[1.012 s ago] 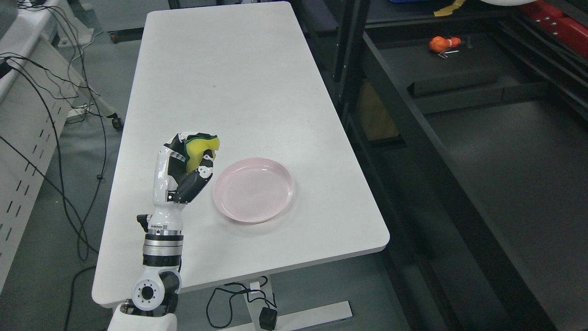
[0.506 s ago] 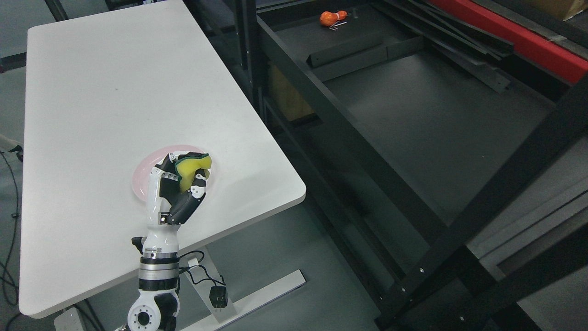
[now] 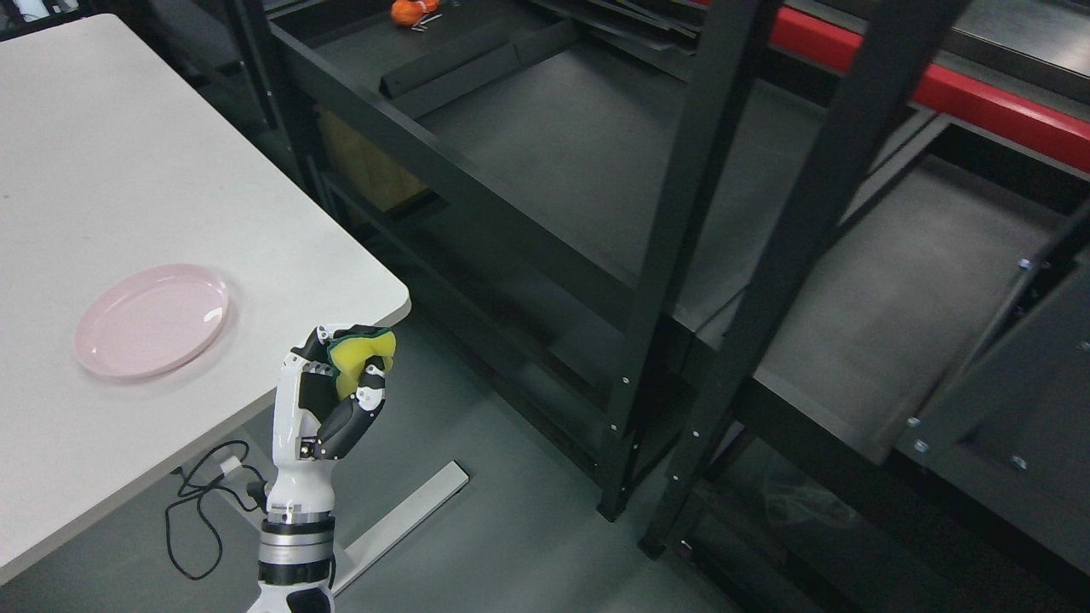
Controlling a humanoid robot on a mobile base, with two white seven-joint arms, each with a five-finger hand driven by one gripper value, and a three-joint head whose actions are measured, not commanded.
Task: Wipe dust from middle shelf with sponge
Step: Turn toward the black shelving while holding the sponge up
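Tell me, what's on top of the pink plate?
Nothing shows on the pink plate; its whole top is bare. It sits on the white table. The left hand holds the sponge off beside the table.

No legible text, labels, brand marks, numbers or signs in the head view. Surfaces checked: the white bench (image 3: pixel 128 170), the pink plate (image 3: pixel 152 319), the yellow sponge (image 3: pixel 362 353), the robot hand (image 3: pixel 328 400), the black shelf (image 3: pixel 596 170) and its red beam (image 3: pixel 937 94). All plain; no print resolves on any of them.
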